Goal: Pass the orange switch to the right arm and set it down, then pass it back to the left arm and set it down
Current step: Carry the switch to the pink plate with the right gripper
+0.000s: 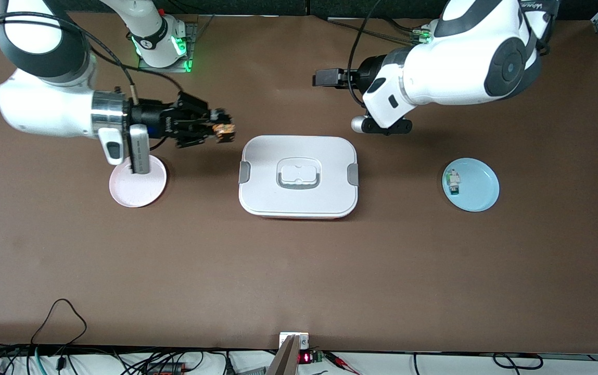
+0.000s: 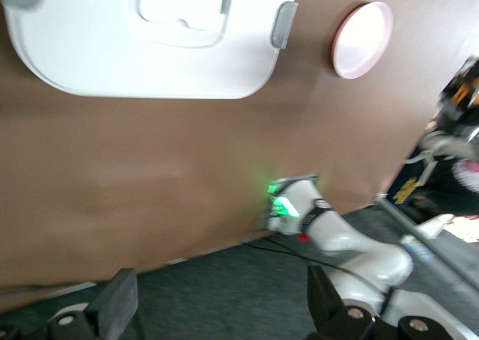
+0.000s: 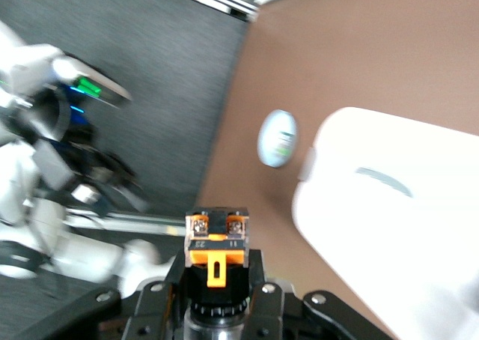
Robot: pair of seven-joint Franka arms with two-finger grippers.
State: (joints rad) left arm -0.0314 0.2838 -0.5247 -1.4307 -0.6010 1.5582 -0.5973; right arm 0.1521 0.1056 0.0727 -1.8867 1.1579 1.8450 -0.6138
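Nearest the front camera sits the box [image 1: 298, 176], between a pink plate [image 1: 145, 191] and a blue plate [image 1: 478, 194]. My right gripper [image 1: 219, 128] clamps the orange switch [image 1: 224, 132] above the table beside the box. My left gripper [image 1: 328, 78] is moving, fingers [image 2: 116, 301] spread, empty.

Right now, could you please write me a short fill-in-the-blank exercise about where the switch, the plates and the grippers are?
1. The right gripper is shut on the ____ switch.
2. The white-and-green component lies on the ____ plate.
3. The pink plate lies toward the ____ arm's end of the table.
4. The left gripper holds ____, and the box has its lid on.

Missing words: orange; blue; right; nothing
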